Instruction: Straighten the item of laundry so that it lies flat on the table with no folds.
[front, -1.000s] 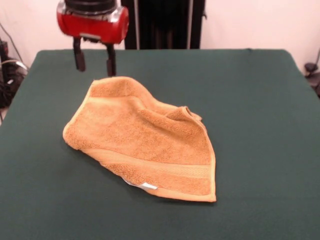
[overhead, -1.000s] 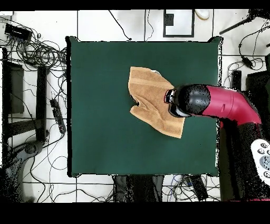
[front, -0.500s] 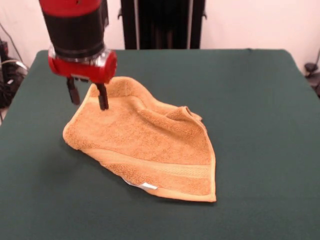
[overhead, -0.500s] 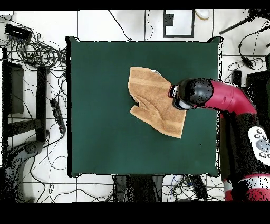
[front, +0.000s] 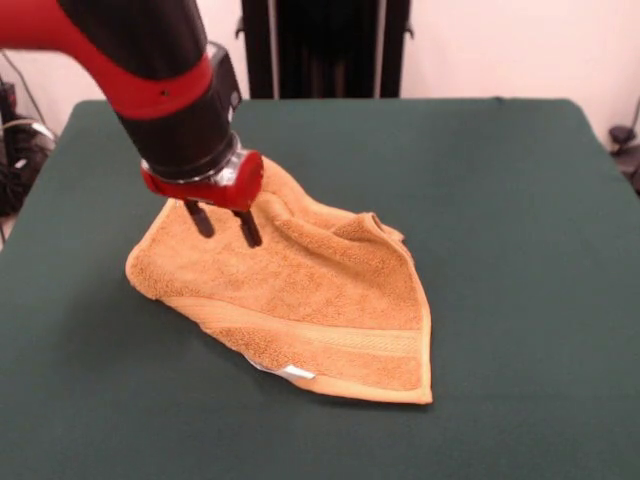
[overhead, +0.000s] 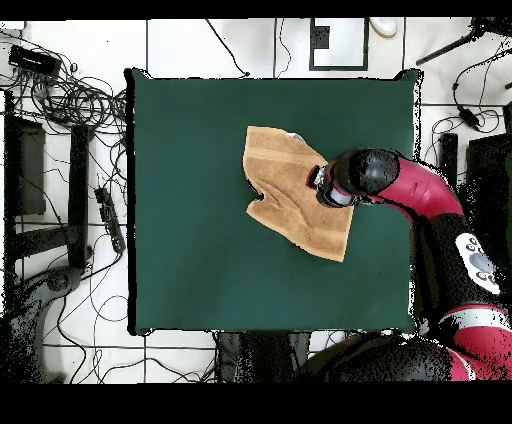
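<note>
- The towel (front: 290, 300) lies bunched on the tabletop (front: 500, 200), folded over itself into a rough triangle, with a raised ridge near its middle and a white tag (front: 297, 373) peeking out at the near edge.
- The gripper (front: 224, 224) hangs over the towel's far part, its fingers (front: 248, 228) spread apart with nothing between them, tips at or just above the terry.
- Risk: closing here, over doubled cloth, the fingers could pinch both layers at once, so a pull would likely drag the whole bundle rather than open the fold.
- Risk: if only loops are nipped, the cloth may slip free mid-pull.
- The front view shows the finger gap and the ridge's height.
- The overhead view hides the fingers under the arm (overhead: 400, 185) but shows the towel's outline (overhead: 290, 190) and the green margin all around.
</note>
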